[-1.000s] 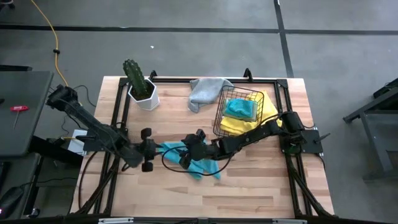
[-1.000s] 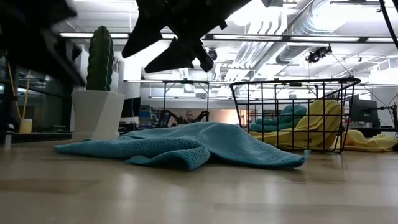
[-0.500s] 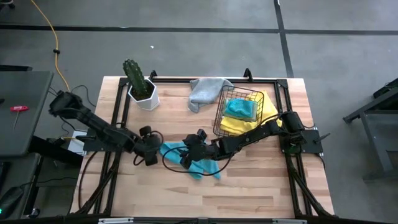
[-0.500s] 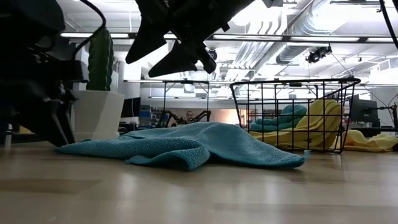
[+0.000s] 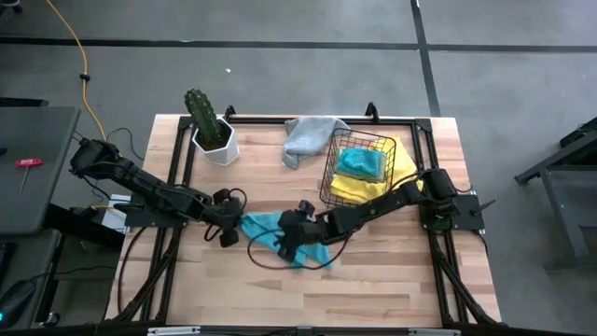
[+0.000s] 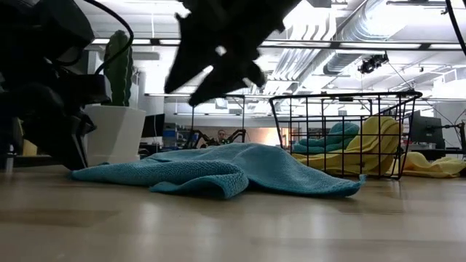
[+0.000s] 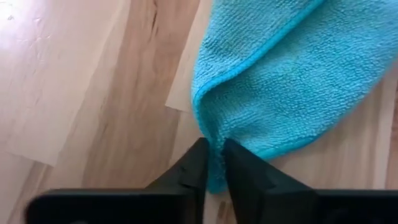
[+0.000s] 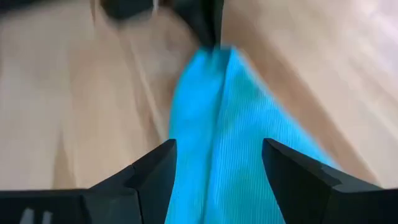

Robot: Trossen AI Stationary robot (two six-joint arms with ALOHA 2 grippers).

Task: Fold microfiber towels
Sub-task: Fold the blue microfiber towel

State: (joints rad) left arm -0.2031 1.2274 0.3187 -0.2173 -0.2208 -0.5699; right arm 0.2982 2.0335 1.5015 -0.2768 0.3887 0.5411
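Overhead, a teal microfiber towel (image 5: 284, 235) lies rumpled mid-worktop (image 5: 373, 289), between the left gripper (image 5: 233, 227) and right gripper (image 5: 289, 239); a wire basket (image 5: 359, 168) holds teal and yellow towels, a grey towel (image 5: 306, 138) beside it. Low down, the teal towel sits near a potted cactus (image 6: 116, 102). Left wrist: fingers (image 7: 239, 171) clamped on the towel's corner. Right wrist: fingers (image 8: 155, 171) apart above the towel.

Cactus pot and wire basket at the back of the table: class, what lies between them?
In the high view, a crumpled grey towel lies between the white cactus pot and the black wire basket, its edge reaching the basket's rim.
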